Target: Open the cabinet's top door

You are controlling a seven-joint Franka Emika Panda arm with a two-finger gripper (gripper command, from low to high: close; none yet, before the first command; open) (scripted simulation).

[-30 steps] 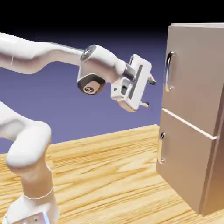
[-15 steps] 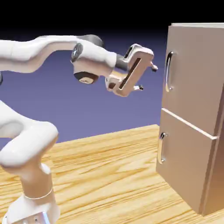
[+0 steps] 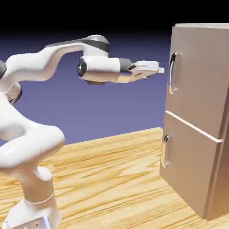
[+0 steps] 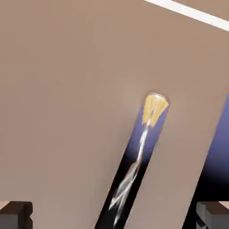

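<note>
The beige-brown cabinet (image 3: 197,179) stands at the exterior view's right, both doors shut. The top door (image 3: 201,76) carries a long curved silver handle (image 3: 172,73) near its left edge. My gripper (image 3: 159,70) hovers level with that handle's upper half, a short gap to its left, fingers pointing at it and touching nothing. In the hand view the top door (image 4: 67,112) fills the frame and its handle (image 4: 143,143) runs diagonally. My gripper (image 4: 114,215) is open, with the grey fingertips (image 4: 15,214) set wide apart at the bottom corners.
The shorter lower door (image 3: 190,163) with its small handle (image 3: 166,151) sits below the seam. The wooden table (image 3: 112,179) stretches under the arm. A pale seam line (image 4: 192,12) crosses the hand view's top right.
The hand has rolled from a tilted, side-on pose to flat and level. It moved slightly up and right, closing on the top door's handle. The cabinet doors have not moved.
</note>
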